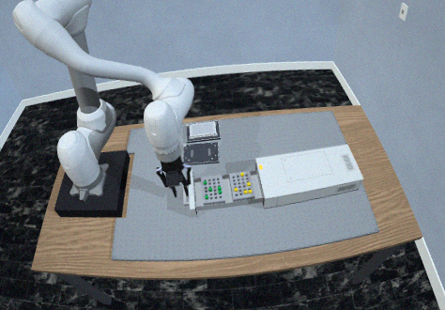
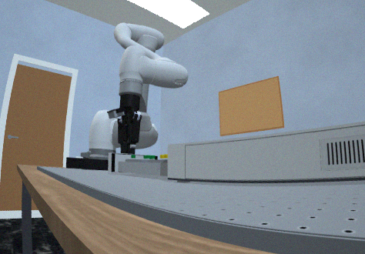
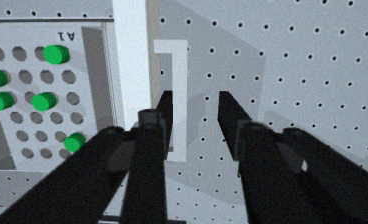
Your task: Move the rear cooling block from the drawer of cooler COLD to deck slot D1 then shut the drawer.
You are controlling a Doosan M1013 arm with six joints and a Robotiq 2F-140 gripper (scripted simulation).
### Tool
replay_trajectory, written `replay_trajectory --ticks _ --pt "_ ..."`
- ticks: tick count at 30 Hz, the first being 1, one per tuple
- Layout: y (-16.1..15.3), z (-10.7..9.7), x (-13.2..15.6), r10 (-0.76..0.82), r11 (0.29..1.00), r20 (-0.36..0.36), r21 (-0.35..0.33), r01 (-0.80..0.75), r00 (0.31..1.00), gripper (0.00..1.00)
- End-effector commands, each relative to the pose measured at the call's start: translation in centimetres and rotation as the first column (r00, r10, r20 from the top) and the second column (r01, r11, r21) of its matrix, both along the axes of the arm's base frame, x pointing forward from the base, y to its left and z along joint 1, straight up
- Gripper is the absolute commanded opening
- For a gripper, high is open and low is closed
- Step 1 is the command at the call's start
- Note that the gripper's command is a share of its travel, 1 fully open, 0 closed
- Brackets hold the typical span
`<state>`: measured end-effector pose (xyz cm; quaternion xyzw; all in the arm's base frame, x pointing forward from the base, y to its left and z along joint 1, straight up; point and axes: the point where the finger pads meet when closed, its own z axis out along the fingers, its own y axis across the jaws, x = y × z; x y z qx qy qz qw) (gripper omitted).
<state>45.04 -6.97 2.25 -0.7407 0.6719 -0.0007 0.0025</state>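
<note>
The cooler COLD (image 1: pixel 310 178) (image 2: pixel 246 161) has its drawer open and its lamp (image 1: pixel 261 167) lit yellow. The front block (image 1: pixel 215 189) (image 3: pixel 30 37) sits in the drawer with several green tubes. The rear block (image 1: pixel 241 187) sits behind it with several yellow tubes. My gripper (image 1: pixel 181 194) (image 2: pixel 128 152) (image 3: pixel 195 105) is partly open over the drawer's handle (image 3: pixel 180 100). In the wrist view, the handle bar lies between the two fingertips, close to the left one, with free space to the right one. Slot D1 (image 1: pixel 201 153) is dark and empty.
Slot D2 (image 1: pixel 203 139), beyond D1, holds a pale flat piece (image 1: pixel 203 130). The white drawer front (image 3: pixel 131 60) stands between the handle and the front block. The arm's black base (image 1: pixel 91 207) is at the left of the table.
</note>
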Motion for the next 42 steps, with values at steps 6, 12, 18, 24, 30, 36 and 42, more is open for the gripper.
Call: replay_trajectory --ticks 6,12,18,24,30,36,42 --pt "0.0 1.0 0.0 0.000 1.000 0.000 0.000 0.000 1.000 0.34" --pt "0.0 1.8 0.0 0.000 1.000 0.000 0.000 0.000 1.000 0.34" --pt "0.0 2.3 0.0 0.000 1.000 0.000 0.000 0.000 1.000 0.34" --pt "0.0 3.1 0.0 0.000 1.000 0.000 0.000 0.000 1.000 0.34" --pt "0.0 3.9 0.1 0.000 1.000 0.000 0.000 0.000 1.000 0.34" --pt "0.0 4.4 0.1 0.000 1.000 0.000 0.000 0.000 1.000 0.34" --pt "0.0 5.2 0.1 0.000 1.000 0.000 0.000 0.000 1.000 0.34"
